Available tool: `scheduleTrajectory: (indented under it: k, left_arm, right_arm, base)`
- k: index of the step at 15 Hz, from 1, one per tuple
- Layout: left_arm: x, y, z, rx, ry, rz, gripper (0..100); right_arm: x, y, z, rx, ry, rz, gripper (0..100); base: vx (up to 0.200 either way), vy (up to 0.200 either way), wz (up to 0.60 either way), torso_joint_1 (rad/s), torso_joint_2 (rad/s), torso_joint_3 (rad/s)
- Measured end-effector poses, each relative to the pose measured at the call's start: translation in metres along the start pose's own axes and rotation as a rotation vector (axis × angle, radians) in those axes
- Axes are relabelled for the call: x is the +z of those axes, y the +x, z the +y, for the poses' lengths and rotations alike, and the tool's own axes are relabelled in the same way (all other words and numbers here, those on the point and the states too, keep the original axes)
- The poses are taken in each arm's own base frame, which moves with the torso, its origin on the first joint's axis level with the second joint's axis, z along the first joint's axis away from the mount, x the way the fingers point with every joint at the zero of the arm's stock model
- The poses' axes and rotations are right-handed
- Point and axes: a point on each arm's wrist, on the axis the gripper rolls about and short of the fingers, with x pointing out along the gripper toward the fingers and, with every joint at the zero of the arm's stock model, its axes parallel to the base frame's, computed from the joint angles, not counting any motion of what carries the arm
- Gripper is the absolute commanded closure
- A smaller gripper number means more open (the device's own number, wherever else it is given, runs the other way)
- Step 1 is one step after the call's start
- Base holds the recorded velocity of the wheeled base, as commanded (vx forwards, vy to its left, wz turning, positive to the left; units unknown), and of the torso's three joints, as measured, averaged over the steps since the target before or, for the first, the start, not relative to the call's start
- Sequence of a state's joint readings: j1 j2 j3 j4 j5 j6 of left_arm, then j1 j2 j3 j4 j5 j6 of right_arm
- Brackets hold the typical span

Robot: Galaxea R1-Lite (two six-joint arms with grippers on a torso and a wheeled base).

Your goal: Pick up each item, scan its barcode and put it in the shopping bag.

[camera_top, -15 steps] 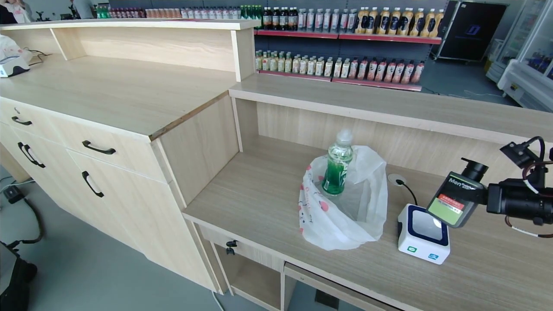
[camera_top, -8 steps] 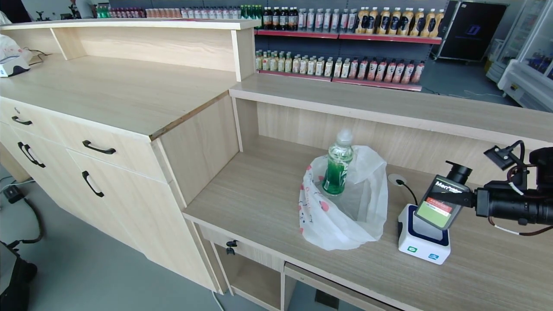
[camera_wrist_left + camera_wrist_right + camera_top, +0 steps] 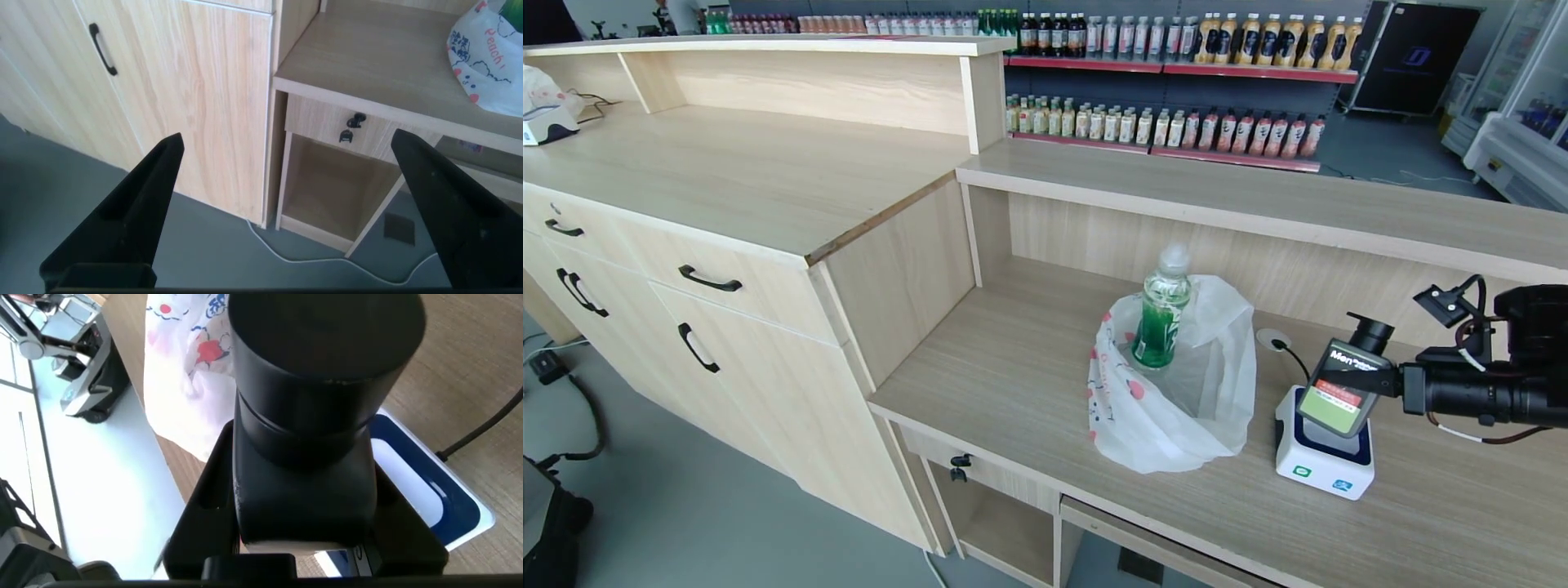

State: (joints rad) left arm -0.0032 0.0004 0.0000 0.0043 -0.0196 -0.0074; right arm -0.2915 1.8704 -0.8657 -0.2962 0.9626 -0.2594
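My right gripper (image 3: 1368, 381) is shut on a dark bottle (image 3: 1339, 385) with a black cap and a green and red label. The bottle hangs tilted just above the white scanner (image 3: 1327, 474), base down toward its dark window. In the right wrist view the black bottle (image 3: 319, 416) sits over the scanner (image 3: 429, 498). The white shopping bag (image 3: 1176, 416) lies left of the scanner with a green drink bottle (image 3: 1160, 314) standing in it. My left gripper (image 3: 282, 204) hangs open low in front of the counter, above the floor, with the bag's corner (image 3: 490, 57) far off.
A cable (image 3: 1290, 355) runs from a hole in the counter to the scanner. The lower counter (image 3: 1013, 367) has a raised back ledge (image 3: 1217, 192) and a tall cabinet side (image 3: 898, 278) on the left. Drink shelves (image 3: 1176, 73) stand behind.
My right gripper has carried the dark bottle left and down, from beside the scanner to right over its window. Bag, green bottle and scanner have not moved.
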Motion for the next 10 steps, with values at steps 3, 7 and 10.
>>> scheduleTrajectory:
  k: [3, 7, 10]
  left_arm:
    - [0.0, 0.0, 0.0, 0.0, 0.0, 0.0, 0]
    - [0.0, 0.0, 0.0, 0.0, 0.0, 0.0, 0]
    - [0.0, 0.0, 0.0, 0.0, 0.0, 0.0, 0]
  right_arm:
    - [-0.0012, 0.0022, -0.003, -0.003, -0.014, 0.005, 100]
    - [-0.004, 0.0037, -0.0046, -0.003, -0.061, 0.014, 100]
    - [-0.0057, 0.0039, -0.0045, -0.001, -0.058, 0.019, 100]
  base:
    - [0.0, 0.0, 0.0, 0.0, 0.0, 0.0]
    - [0.0, 0.0, 0.0, 0.0, 0.0, 0.0]
    - [0.0, 0.0, 0.0, 0.0, 0.0, 0.0]
